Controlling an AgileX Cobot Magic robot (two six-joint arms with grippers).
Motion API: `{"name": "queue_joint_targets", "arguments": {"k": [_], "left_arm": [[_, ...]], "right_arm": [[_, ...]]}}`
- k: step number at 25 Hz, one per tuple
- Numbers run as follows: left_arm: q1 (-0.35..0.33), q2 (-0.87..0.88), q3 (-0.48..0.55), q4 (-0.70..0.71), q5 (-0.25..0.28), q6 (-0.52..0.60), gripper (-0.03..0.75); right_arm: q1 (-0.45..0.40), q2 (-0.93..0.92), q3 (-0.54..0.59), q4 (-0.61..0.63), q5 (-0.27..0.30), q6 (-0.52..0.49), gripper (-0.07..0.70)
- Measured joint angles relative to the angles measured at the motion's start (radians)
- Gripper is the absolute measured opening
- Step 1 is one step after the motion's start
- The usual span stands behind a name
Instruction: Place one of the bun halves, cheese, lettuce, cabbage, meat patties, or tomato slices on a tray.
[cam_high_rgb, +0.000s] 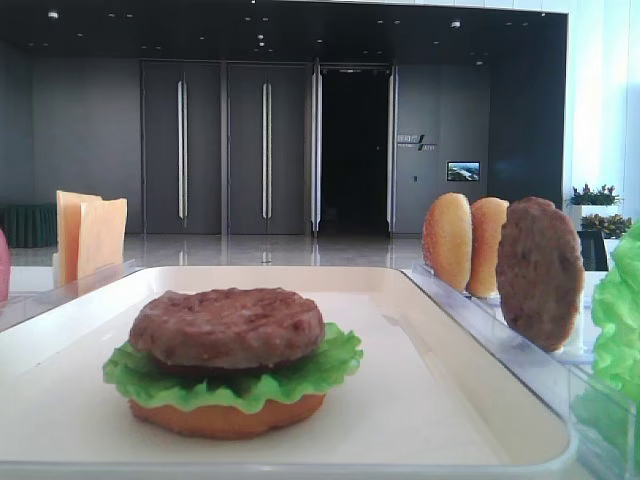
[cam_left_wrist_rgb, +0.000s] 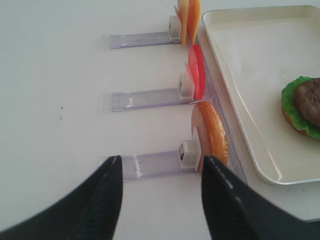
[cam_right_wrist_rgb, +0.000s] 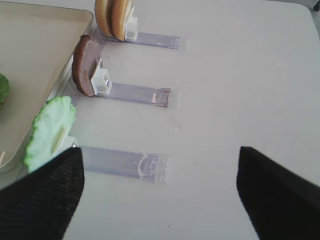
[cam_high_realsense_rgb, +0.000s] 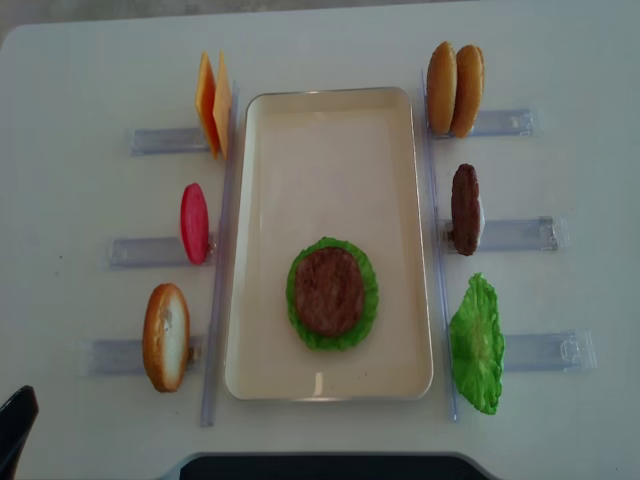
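Observation:
On the cream tray (cam_high_realsense_rgb: 330, 120) lies a stack: a bun half (cam_high_rgb: 225, 418), lettuce (cam_high_realsense_rgb: 300, 330) and a meat patty (cam_high_realsense_rgb: 328, 290) on top. Left of the tray, cheese (cam_high_realsense_rgb: 213, 100), a tomato slice (cam_high_realsense_rgb: 194, 222) and a bun half (cam_high_realsense_rgb: 166, 336) stand in clear racks. To the right stand two bun halves (cam_high_realsense_rgb: 455, 88), a patty (cam_high_realsense_rgb: 465, 208) and lettuce (cam_high_realsense_rgb: 477, 343). My left gripper (cam_left_wrist_rgb: 160, 200) is open and empty above the table, near the rack with the bun half (cam_left_wrist_rgb: 212, 132). My right gripper (cam_right_wrist_rgb: 160, 190) is open and empty beside the lettuce (cam_right_wrist_rgb: 50, 130).
Clear slotted racks (cam_right_wrist_rgb: 125, 162) stick out from both long sides of the tray. White table (cam_high_realsense_rgb: 560, 40) stretches beyond them. A dark edge of the robot base (cam_high_realsense_rgb: 320, 467) runs along the near side, and a black gripper part (cam_high_realsense_rgb: 15, 425) shows at the near left corner.

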Motion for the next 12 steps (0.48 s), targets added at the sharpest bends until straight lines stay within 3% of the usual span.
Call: {"name": "queue_joint_targets", "arguments": {"k": [12], "left_arm": [[0.0,0.0,0.0,0.0,0.0,0.0,0.391]], "right_arm": [[0.0,0.0,0.0,0.0,0.0,0.001,0.588]]}}
